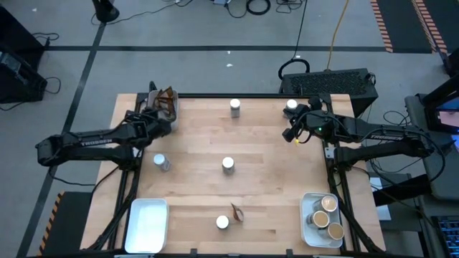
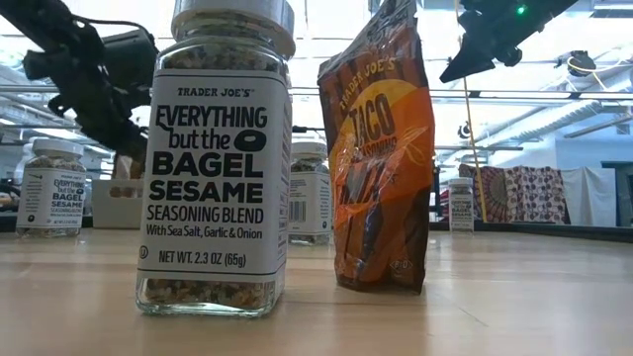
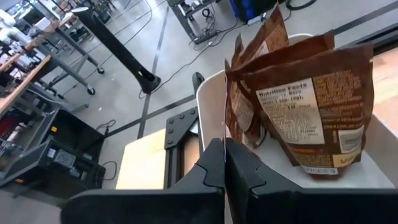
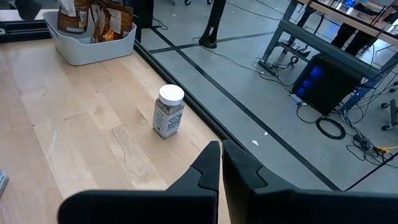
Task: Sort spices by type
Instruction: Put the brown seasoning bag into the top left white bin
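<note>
Several white-lidded jars stand on the table [image 1: 228, 165], [image 1: 234, 107], [image 1: 162, 162], one close to the low camera [image 2: 216, 168]. An orange and brown sachet [image 2: 381, 158] stands upright beside that jar. More sachets [image 3: 311, 106] stand in the white tray [image 3: 208, 99] at the far left corner. My left gripper [image 3: 224, 146] is shut just in front of that tray. My right gripper [image 4: 221, 149] is shut and hangs above the table's right side, with nothing between its fingers. My left gripper is shut right at the side edge [image 3: 226, 118] of the nearest sachet in the tray. Whether its fingertips touch that edge I cannot tell. The sachet stands upright in the tray, leaning on the others.
A tray [image 1: 321, 218] with tan-lidded jars sits at the near right corner. A bare white tray [image 1: 147, 226] sits at the near left. Another white-lidded jar [image 1: 292, 104] stands at the far right, close to my right arm. The table's middle has free room.
</note>
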